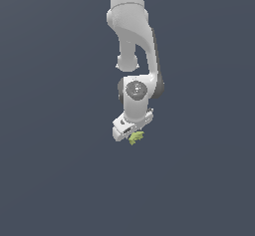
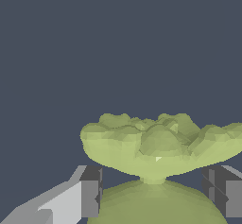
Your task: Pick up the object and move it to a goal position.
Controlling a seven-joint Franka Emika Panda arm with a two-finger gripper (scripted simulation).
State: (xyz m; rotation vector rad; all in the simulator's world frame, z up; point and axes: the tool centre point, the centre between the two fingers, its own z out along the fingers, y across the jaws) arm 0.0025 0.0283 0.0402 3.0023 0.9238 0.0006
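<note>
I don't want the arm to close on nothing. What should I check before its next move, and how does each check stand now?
1. Object lies between the pincer fingers: ok.
2. Fingers touching the object: cannot tell; no clear gap shows on either side in the wrist view.
3. Pincer open enough to straddle it: ok.
4. Object resting on the floor or lifted: cannot tell.
5. Goal position marked: not ok; neither view shows a marker.

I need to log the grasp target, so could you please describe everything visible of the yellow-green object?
The object is small, matte yellow-green and lumpy. In the wrist view it shows a wide, ruffled upper part joined by a narrow neck to a rounded lower mass, sitting between the gripper's dark fingers; contact with them cannot be confirmed. In the exterior view it sits just under the gripper, far smaller than it.
</note>
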